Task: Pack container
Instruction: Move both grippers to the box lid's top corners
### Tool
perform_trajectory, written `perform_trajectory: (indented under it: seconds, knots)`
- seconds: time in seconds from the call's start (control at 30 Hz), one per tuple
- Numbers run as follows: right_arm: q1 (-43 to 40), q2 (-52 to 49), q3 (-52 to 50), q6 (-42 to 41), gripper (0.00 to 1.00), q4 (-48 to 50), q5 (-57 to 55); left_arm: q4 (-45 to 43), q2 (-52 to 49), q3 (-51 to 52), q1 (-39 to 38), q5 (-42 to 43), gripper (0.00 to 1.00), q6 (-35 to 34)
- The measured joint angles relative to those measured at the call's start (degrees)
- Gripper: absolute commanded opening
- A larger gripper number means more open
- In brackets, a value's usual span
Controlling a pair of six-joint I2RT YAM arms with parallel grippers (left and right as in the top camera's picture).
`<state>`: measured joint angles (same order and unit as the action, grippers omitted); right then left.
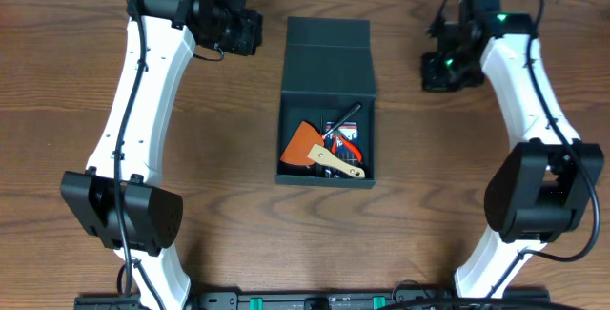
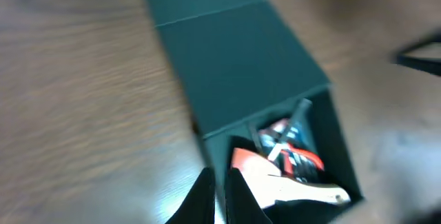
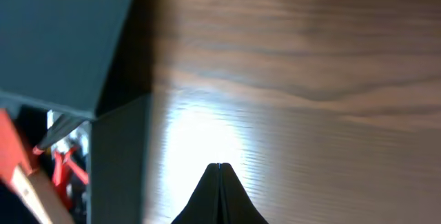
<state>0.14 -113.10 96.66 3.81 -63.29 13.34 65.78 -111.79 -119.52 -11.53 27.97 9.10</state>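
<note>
Container (image 1: 324, 180) sits mid-bench (image 1: 76, 81), long axis 12 to 6 o'clock, with its lid (image 1: 329, 67) at the 12 o'clock end, raised and folded back away from the opening, not shut. The 6 o'clock half is open and shows an orange scraper (image 1: 303, 146) with a pale wooden handle, red-handled pliers (image 1: 345, 143) and a dark thin tool whose kind I can't make out. No loose tools lie on the bench, so the step is likely closing the flap. To do it well: press on the lid's free edge and swing it toward 6 o'clock, check nothing pokes above the rim first, and keep the other arm beside a wall so the box doesn't slide. Left hand (image 2: 219, 176) is at 10 o'clock of the box, well apart, wrist aimed at the lid; the view is blurred, but the fingers look parted by a thin gap and hold nothing. Right hand (image 3: 219, 172) is at 2 o'clock, off the box over bare wood, fingers pressed together and empty, with the near box wall at its 9 o'clock.
</note>
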Motion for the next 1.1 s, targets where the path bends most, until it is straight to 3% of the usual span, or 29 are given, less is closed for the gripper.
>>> perform_trajectory:
  seconds: [0.27, 0.57, 0.77, 1.1]
  knots:
    - [0.48, 0.02, -1.84, 1.03, 0.01, 0.74, 6.86, 1.77, -2.25, -0.02, 4.22, 16.22, 0.06, 8.79]
    - [0.52, 0.02, -1.9, -1.25, 0.01, 0.76, 10.29, 6.93, -18.86, 0.07, 9.6, 31.82, 0.06, 15.82]
    - [0.52, -0.04, -2.4, -4.11, 0.01, 1.49, 10.82, 12.22, -25.55, 0.44, 9.75, 34.93, 0.06, 21.66]
    - [0.52, -7.45, -2.47, -9.25, 0.01, 5.01, 14.27, 12.26, -25.9, 0.57, 9.55, 34.51, 0.06, 25.16]
